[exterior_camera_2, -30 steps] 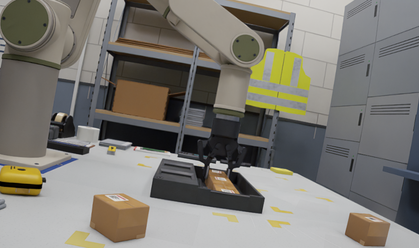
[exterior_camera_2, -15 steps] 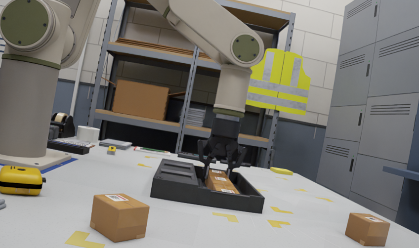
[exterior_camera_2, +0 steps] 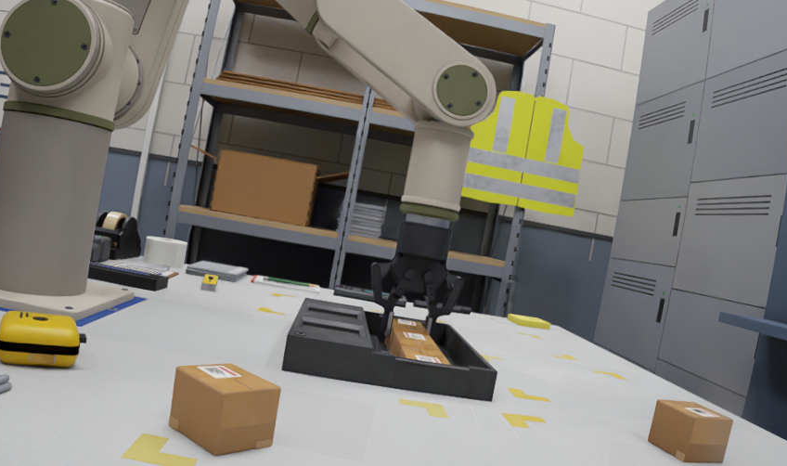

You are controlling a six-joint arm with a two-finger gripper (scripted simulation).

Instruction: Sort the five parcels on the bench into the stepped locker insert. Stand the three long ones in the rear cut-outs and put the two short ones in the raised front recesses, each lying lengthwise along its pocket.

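Three long parcels [exterior_camera_2: 415, 343] stand side by side in the low section of the dark stepped locker insert [exterior_camera_2: 385, 353], labels facing up. My gripper [exterior_camera_2: 411, 320] reaches down from above over the farthest of the three [exterior_camera_2: 407, 326], and I am holding that parcel by its top end. Two short parcels lie on the bench: one [exterior_camera_2: 224, 407] in front of the insert on the left, the other [exterior_camera_2: 690, 429] near the bench's right edge. The insert's raised step [exterior_camera_2: 333, 321] with its two recesses holds nothing.
The insert's dark walls surround the parcels closely. A yellow case [exterior_camera_2: 37, 339] sits on the left by the arm's base [exterior_camera_2: 43, 191]. Shelving [exterior_camera_2: 350, 174] stands behind the bench and grey lockers [exterior_camera_2: 715, 191] to the right. Yellow corner marks dot the benchtop.
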